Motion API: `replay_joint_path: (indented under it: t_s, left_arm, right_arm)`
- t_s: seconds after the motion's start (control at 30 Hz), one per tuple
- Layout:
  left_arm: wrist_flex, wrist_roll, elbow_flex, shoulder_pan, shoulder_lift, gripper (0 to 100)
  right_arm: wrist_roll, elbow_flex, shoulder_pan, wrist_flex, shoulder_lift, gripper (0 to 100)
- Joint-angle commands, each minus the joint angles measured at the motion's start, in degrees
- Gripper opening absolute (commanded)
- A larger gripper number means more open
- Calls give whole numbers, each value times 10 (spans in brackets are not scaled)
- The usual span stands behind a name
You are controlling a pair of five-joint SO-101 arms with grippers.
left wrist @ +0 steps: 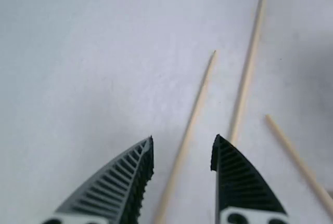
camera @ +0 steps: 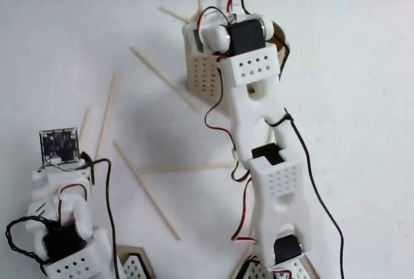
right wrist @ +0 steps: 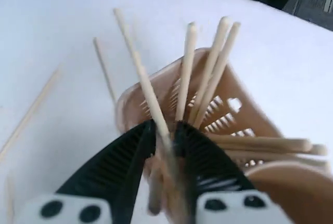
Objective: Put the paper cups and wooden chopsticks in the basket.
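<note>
Right gripper (right wrist: 165, 126) pinching chopstick (right wrist: 137, 63), over basket (right wrist: 245, 113)

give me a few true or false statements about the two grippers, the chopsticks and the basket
1. The right gripper is shut on a held chopstick over the basket. True.
2. The left gripper is shut on a chopstick. False: it is open, and the nearest chopstick lies on the table between its fingers.
3. Several standing chopsticks are in the basket. True.
4. Every chopstick is in the basket. False: a number of loose chopsticks lie on the table.
</note>
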Motion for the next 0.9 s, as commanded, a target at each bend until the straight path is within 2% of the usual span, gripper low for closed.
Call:
replay_joint_path:
  t_s: [0.0,0.43,0.63,0.87]
  left_arm:
    - [-3,-6,-3,-1,-6,192]
    - [-3,-6,-3,-1,-6,192]
    - [-3,-6,-3,-1,-6,192]
    - [-3,-6,-3,-2,-6,192]
  right_arm:
    - [6,-17,6,-22,-38,26]
    - [4,-17,-25,-36,-160,17]
    - [5,-16,-86,50,-221,17]
    - [5,99,-112,66,-281,17]
